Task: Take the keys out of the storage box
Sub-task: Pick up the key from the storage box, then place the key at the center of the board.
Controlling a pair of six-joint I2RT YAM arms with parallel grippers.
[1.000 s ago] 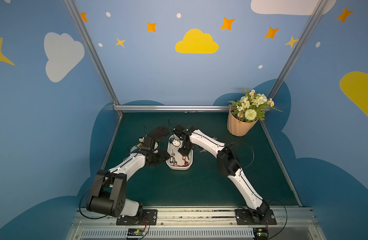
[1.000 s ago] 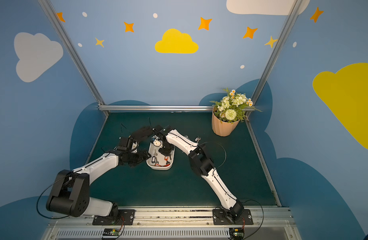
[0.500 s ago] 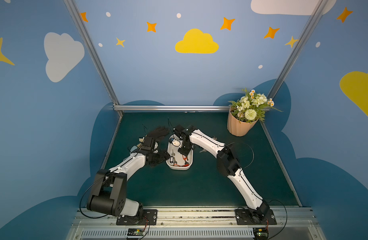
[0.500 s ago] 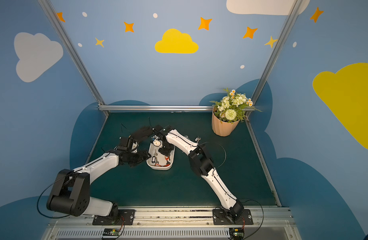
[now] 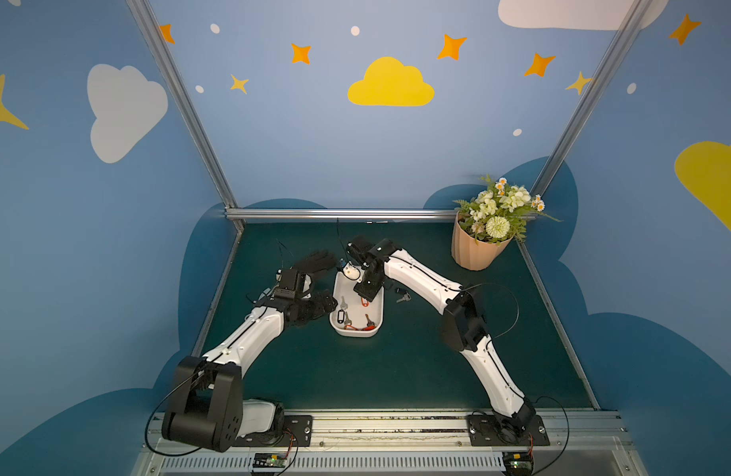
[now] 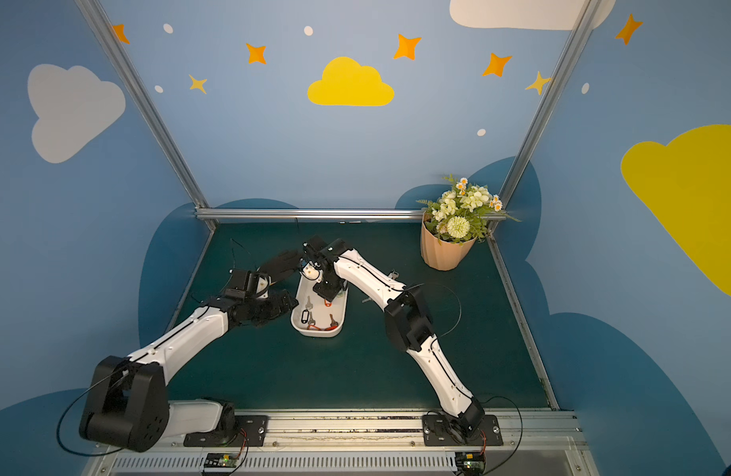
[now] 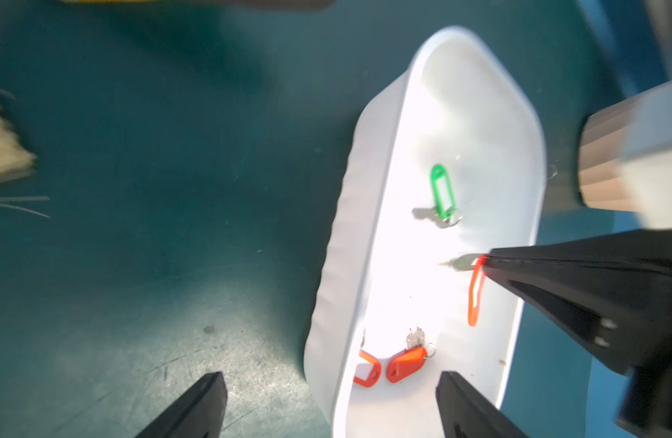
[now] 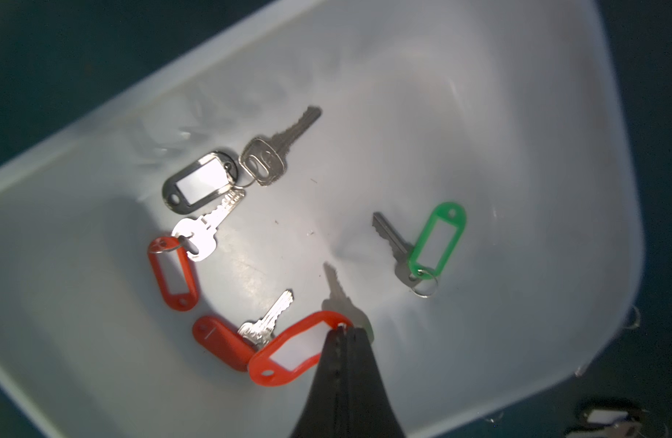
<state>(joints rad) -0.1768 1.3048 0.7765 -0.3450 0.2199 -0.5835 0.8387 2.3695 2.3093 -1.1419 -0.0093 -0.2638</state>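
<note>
The right fingers (image 8: 342, 343) are found pressed together on the ring end of a red-tagged key (image 8: 289, 360), which is held over the inside of the storage box (image 5: 357, 331). The left fingers (image 7: 465, 407) are found spread wide and empty, just beside the box's side wall. A green-tagged key (image 8: 437, 239), a black-tagged key (image 8: 200, 182) and two more red-tagged keys (image 8: 173, 273) are noted lying on the box floor, and further keys (image 5: 403, 295) on the green tabletop (image 5: 397, 371) just beside the box.
</note>
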